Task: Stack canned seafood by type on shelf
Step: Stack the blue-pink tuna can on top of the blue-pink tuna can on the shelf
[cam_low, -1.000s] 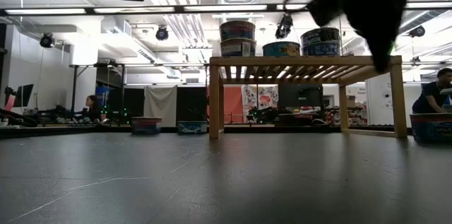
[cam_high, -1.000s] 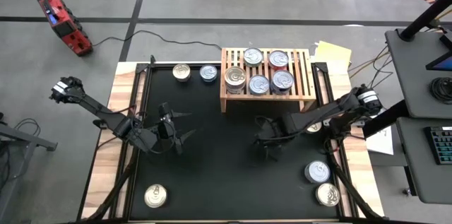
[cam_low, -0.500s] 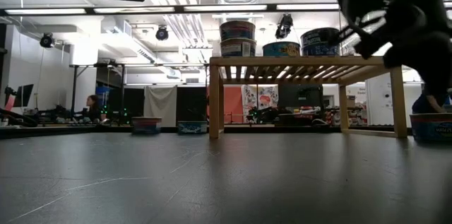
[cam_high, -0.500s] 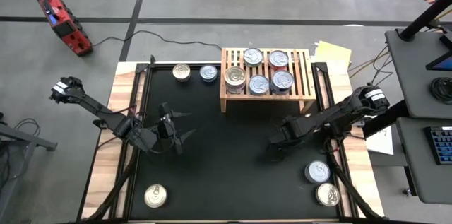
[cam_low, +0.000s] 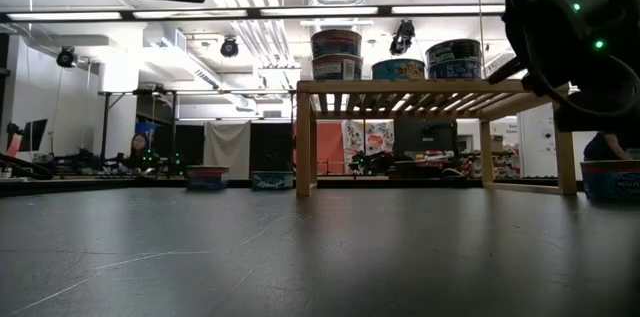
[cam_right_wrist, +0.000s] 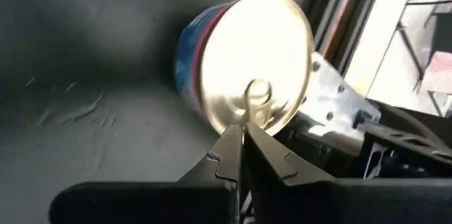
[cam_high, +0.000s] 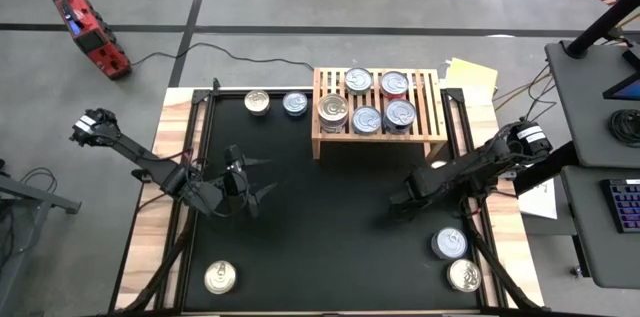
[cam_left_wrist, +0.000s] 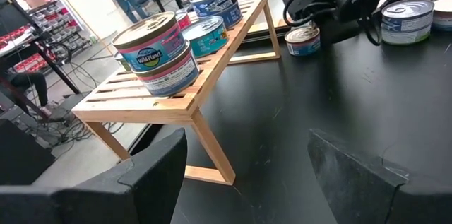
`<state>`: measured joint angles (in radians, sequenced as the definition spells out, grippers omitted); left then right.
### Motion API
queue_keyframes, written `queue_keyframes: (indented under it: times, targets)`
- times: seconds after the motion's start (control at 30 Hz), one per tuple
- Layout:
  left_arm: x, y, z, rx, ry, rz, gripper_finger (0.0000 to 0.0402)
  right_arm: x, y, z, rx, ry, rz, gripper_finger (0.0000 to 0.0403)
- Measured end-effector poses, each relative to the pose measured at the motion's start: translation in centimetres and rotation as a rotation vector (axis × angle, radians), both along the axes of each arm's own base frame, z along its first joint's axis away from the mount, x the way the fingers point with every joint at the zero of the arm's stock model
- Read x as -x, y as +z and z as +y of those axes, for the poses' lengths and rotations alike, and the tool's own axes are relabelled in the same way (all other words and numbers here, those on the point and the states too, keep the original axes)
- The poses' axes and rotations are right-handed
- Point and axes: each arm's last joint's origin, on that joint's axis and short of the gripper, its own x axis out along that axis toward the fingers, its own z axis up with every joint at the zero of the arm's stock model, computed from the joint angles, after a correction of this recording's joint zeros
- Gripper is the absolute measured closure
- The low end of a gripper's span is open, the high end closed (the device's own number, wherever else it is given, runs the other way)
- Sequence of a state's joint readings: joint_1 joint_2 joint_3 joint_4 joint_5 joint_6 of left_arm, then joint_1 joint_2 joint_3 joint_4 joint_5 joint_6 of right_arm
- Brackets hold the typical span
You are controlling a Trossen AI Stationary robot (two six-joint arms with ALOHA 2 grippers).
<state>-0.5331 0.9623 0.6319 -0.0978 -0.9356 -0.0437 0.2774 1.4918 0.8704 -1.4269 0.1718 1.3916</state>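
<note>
On the left of the black mat (cam_high: 320, 237), the left gripper (cam_high: 252, 184) hovered with its dark fingers (cam_left_wrist: 145, 174) spread, holding nothing. Near it, one silver-lidded tin (cam_high: 220, 277) lay at the mat's front and two more (cam_high: 257, 102) at the back. The low light-wood slatted shelf (cam_high: 432, 117) carried flat round tins (cam_high: 365, 119), one stack two high. Further right, the right gripper (cam_high: 401, 202) had its fingers pressed together, empty, pointing at a blue-sided tin (cam_right_wrist: 244, 93) close ahead.
</note>
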Motion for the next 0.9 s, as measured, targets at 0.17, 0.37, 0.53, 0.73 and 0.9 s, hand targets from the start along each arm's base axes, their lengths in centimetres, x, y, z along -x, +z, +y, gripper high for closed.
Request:
queue_keyframes:
  times: [0.17, 0.37, 0.53, 0.73, 0.9]
  targets:
    - [0.0, 0.0, 0.0, 0.000, 0.000, 0.000, 0.0125, 0.5, -0.6, -0.2, 0.031, -0.010, 0.008, 0.0393]
    - [0.0, 0.0, 0.0, 0.001, 0.000, 0.000, 0.0125, 0.0, -1.6, -0.2, 0.042, 0.023, -0.090, 0.0393]
    - [0.0, 0.1, 0.0, 0.009, 0.000, -0.011, 0.0125, -0.4, -1.8, 0.0, 0.032, 0.033, -0.145, 0.0394]
    - [0.0, 0.1, 0.0, 0.030, 0.005, -0.022, 0.0125, -1.9, -1.5, 1.2, -0.024, 0.067, -0.272, 0.0394]
    - [-0.1, 0.2, 0.0, 0.039, 0.004, -0.036, 0.0125, -4.1, -0.7, 2.8, -0.111, 0.198, -0.449, 0.0393]
